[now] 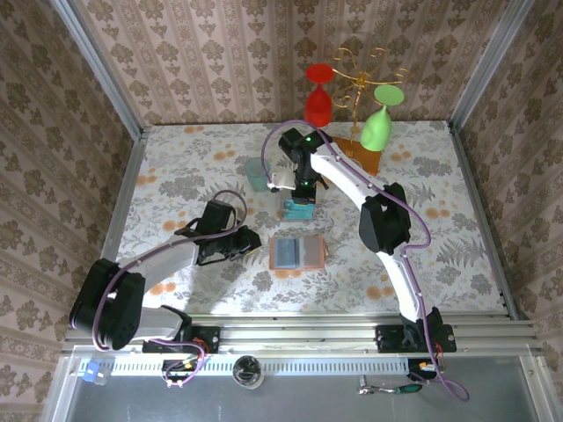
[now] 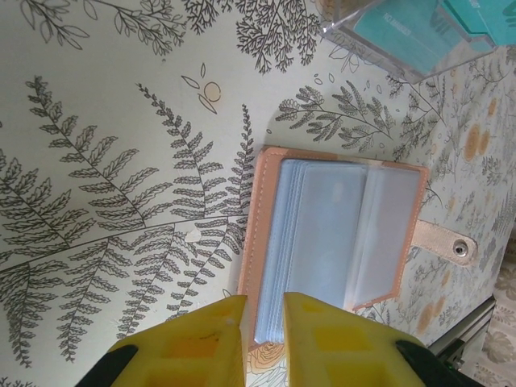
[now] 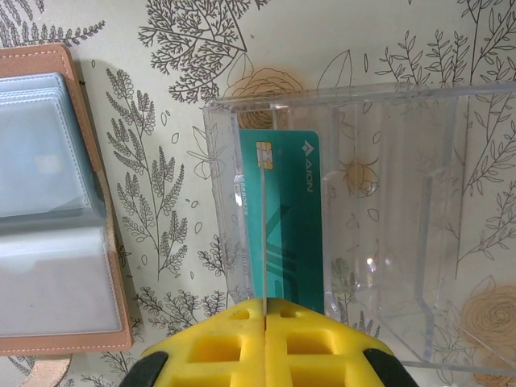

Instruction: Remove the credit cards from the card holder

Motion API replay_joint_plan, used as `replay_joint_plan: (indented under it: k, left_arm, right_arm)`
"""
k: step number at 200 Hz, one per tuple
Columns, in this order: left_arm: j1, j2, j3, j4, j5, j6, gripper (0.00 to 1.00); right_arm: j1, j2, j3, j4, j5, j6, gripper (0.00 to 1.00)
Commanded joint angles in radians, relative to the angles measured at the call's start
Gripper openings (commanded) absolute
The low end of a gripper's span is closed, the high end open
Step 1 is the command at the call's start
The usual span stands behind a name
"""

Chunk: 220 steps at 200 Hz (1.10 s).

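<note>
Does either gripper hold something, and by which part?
Left gripper, slightly open by the card holder, holds nothing. Right gripper is shut at the clear box; any hold cannot be told.

Top cam's bright & even, light coming from overhead, just soft shadows on the bench (image 1: 457, 255). Wrist cams are sharp on the cloth pattern, tho the left gripper (image 2: 264, 310) up close looks a bit soft. Clear box (image 3: 387, 210) has small white glare spots, card holder (image 2: 330, 234) sleeves a milky sheen.
</note>
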Motion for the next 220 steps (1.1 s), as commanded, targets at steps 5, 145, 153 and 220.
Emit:
replay_joint_plan:
  k: [5,145,153,220]
  left_arm:
    - [0.008,-0.024,-0.020,-0.020,0.006,0.018,0.20]
    - [-0.070,0.115,0.051,0.061,0.011,0.008,0.14]
    - [-0.082,0.124,0.056,0.066,0.003,0.003,0.14]
    - [-0.140,0.171,0.078,0.076,-0.041,-0.011,0.07]
  right_arm:
    - [-0.007,0.024,0.040,-0.021,-0.014,-0.018,0.08]
    - [0.053,-0.546,-0.690,0.576,-0.058,0.645,0.30]
    - [0.062,-0.586,-0.758,0.633,-0.066,0.717,0.32]
    - [0.099,-0.755,-1.124,0.986,-0.138,1.221,0.31]
